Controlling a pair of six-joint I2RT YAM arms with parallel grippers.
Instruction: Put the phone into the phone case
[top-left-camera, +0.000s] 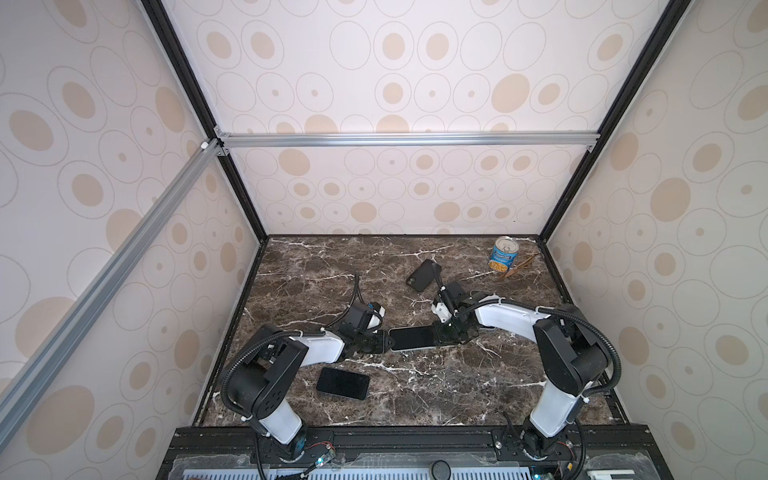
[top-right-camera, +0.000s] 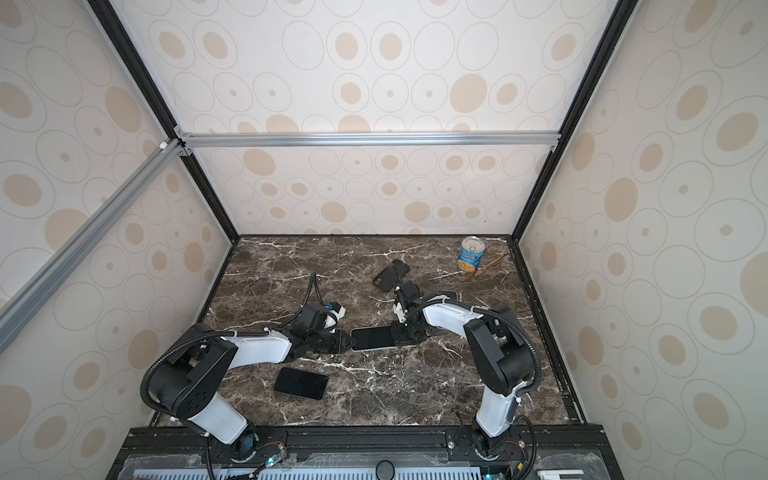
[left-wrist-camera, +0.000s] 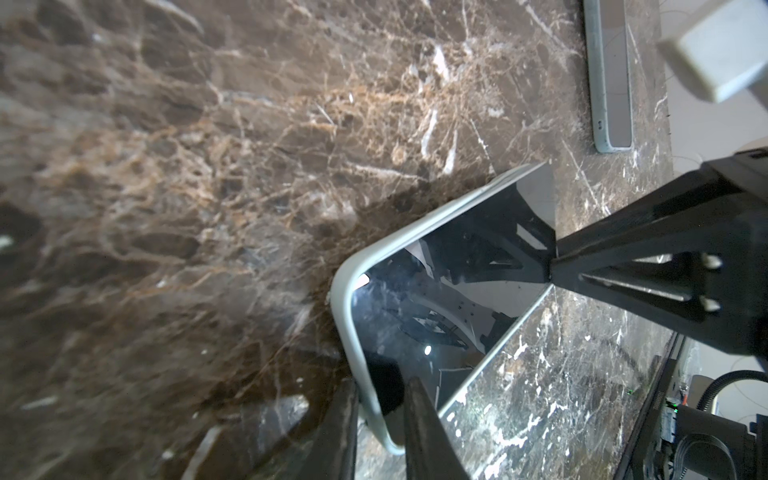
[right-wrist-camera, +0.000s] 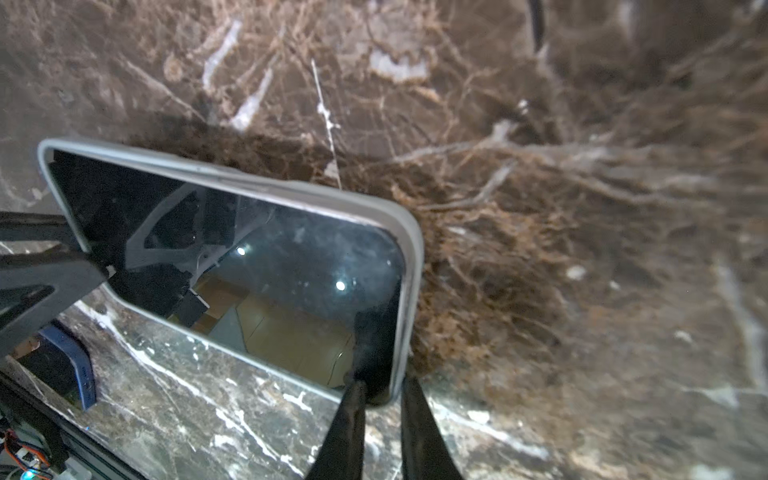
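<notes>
White arm shells (top-left-camera: 320, 348), black joints (top-left-camera: 575, 359) (ribbed black cables (top-left-camera: 225, 384) looped alongside).

The black glass-fronted rectangular phone (top-left-camera: 413, 337) sits screen up inside the pale grey soft-rimmed phone case (right-wrist-camera: 410, 249), its lip hugging the edges. Together they lie mid-table, lengthwise from nine to three o'clock.

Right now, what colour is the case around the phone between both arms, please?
Pale grey; the case shows best in the right wrist view.

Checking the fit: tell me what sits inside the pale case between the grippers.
A phone, dark screen up, fills the pale case. The left gripper and right gripper cover part of each short end; the case floor is hidden.
</notes>
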